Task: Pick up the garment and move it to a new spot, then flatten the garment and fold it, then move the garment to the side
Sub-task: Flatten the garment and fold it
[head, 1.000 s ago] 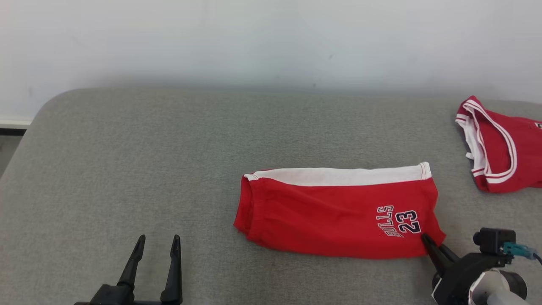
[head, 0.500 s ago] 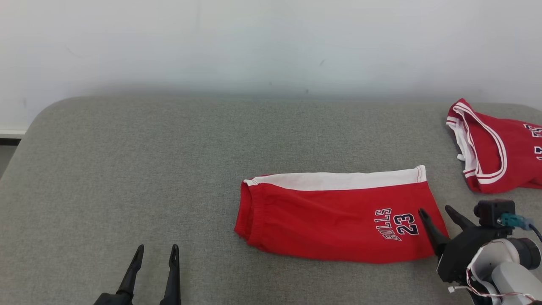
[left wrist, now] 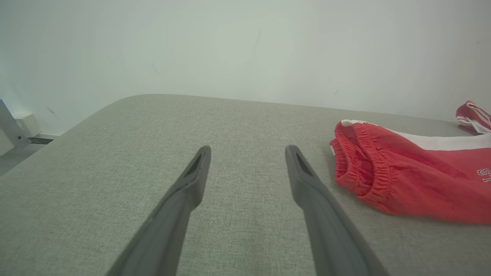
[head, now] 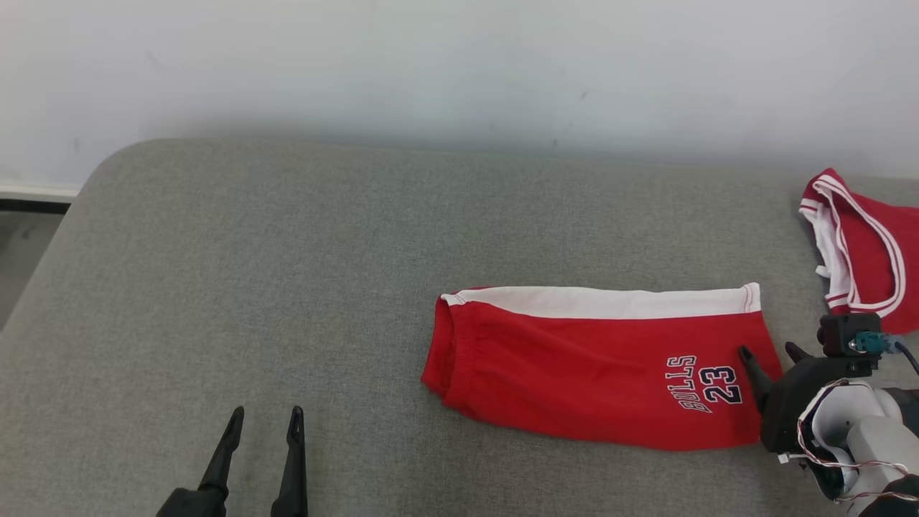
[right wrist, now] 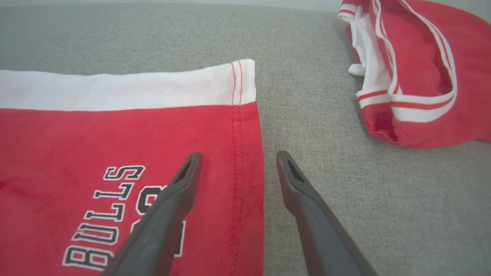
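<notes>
**Right end effector open at the garment's hem**

The right end effector (right wrist: pixel 238 155) is seen with its 2 fingers spread wide and nothing gripped between them. In the right wrist view, 1 finger is laid over the red cloth, across the dark lettering (right wrist: pixel 103 214), while the other is set over bare grey cover. The stitched side hem is thus straddled by the open jaws. Whether the fingertips are pressed on the cloth or held just above it cannot be told.

The garment (head: pixel 589 373) is found just ahead of this end effector, laid as a long flat rectangle on the tabletop (head: pixel 287 251), right of the middle in the head view. A white band (head: pixel 610 301) is shown along its far edge, and the gathered waist end is turned toward the robot's left. It is judged that the fold is already made. The open jaws are probably placed at the hem so that this end can be pinched for the move to the side.

The left end effector (head: pixel 266 413) is also held open and empty, raised over the tabletop and well apart from the garment. The gathered end is seen off to the right of its fingers in the left wrist view. It is judged to be parked clear so that the cloth is not dragged.

A second red piece (head: pixel 869 251) with striped trim is left near the tabletop's right edge, apart from the garment.
</notes>
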Robot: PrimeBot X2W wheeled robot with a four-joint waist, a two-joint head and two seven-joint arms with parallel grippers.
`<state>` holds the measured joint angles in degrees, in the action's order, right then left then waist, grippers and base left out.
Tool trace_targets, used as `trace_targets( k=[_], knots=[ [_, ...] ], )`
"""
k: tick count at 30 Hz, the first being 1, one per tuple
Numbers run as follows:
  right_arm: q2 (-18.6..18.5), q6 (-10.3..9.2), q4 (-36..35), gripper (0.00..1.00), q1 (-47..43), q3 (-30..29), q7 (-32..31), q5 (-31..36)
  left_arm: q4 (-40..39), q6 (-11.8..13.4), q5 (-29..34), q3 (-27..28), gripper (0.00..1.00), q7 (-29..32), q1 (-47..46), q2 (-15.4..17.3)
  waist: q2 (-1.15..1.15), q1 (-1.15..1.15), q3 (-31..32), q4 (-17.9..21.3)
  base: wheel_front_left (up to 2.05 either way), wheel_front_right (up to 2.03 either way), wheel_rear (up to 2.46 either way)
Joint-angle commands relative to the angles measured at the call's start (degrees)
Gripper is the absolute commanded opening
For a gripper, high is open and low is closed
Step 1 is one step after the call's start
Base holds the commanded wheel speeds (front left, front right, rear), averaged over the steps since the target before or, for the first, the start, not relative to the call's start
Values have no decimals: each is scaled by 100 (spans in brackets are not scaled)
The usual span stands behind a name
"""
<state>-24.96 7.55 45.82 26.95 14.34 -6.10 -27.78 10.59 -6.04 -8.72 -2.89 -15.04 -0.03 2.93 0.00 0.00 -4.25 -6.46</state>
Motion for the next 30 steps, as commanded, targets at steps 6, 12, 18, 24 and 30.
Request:
trace_targets(
  k=[6,12,18,24,30],
  knots=[
    [128,-16,404,100,181,-37,-85,51,2,21,-30,48,100,-15,-104,-7,0,0,-230,-87,0,0,0],
    [266,-16,627,100,222,56,-241,-88,22,28,-45,53,100,-15,-158,-8,0,0,-309,-61,0,0,0],
    [328,-8,653,0,203,187,-388,-468,85,23,-45,14,100,-15,-247,-7,0,0,-288,-39,0,0,0],
    [42,-18,641,0,214,236,-372,-754,124,5,-42,43,100,-15,-187,-7,0,0,-190,14,0,0,0],
    [-398,-17,646,0,282,248,-316,-916,129,6,-82,25,100,-15,-114,-6,0,0,-121,64,0,0,0]
  ],
)
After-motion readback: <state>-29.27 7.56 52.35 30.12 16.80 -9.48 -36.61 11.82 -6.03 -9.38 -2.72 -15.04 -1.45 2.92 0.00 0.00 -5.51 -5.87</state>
